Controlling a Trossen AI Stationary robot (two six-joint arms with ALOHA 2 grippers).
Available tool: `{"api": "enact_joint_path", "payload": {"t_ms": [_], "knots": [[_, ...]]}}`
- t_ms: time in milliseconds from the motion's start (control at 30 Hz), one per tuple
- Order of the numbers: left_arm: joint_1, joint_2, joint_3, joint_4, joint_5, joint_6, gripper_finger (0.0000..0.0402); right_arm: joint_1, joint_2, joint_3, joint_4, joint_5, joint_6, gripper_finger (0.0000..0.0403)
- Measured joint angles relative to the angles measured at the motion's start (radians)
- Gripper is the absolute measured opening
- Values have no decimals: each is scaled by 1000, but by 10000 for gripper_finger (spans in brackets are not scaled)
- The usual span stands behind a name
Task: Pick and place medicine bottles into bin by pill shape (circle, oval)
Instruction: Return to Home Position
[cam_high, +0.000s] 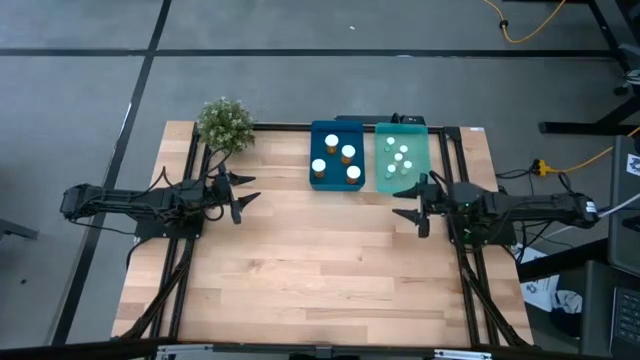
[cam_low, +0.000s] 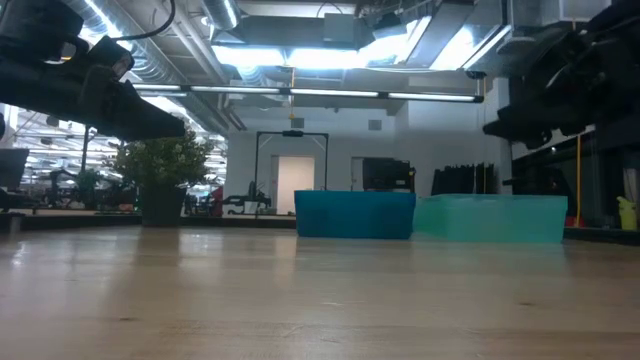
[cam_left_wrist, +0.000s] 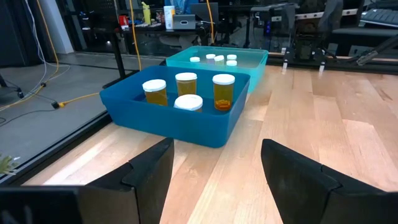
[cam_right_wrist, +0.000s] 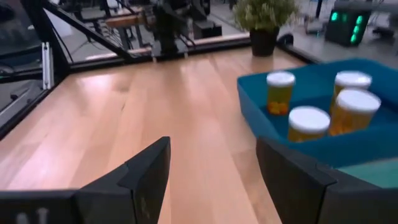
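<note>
Medicine bottles all binned: four amber bottles (cam_high: 348, 153) stand upright, white caps up, in the blue tray (cam_high: 314, 150), and five small pale bottles (cam_high: 403, 152) sit in the teal tray (cam_high: 421, 140). No bottle shows loose on the table (cam_high: 300, 270). The two trays sit side by side at the far edge, blue on the left, teal on the right, touching or very nearly so. That is likely so either arm can reach both. One kind per tray fits a finished sort, but pill shape can't be read through the bottles, so circle vs oval can't be checked. The left wrist view shows the amber bottles spaced apart, none tipped, with only the caps of the pale ones visible beyond them.

Left gripper (cam_high: 250, 190) hovers over the left side of the table, pointing right toward the trays. Its fingers are spread wide with nothing between them, which the gap in its wrist view confirms. Right gripper (cam_high: 402, 204) hovers just near of the teal tray's near edge, pointing left, also spread wide and empty. Both arms lie low and stretched in from the table's sides, and the low view shows both lifted clear of the wood. I judge this a parked pose with the fingers left apart because there is nothing more to carry.

A potted plant (cam_high: 224, 122) stands at the far left corner, well apart from the trays. Sorting looks complete; only settling the arms looks left to do.
</note>
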Motion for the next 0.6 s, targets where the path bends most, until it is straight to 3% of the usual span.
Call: {"api": "enact_joint_path", "payload": {"t_ms": [300,600], "knots": [[0,0,0,0,0,0,234,0,-118,-1,-149,1,-33,240],[0,0,0,0,0,0,234,0,-154,-1,-170,49,-63,240]]}}
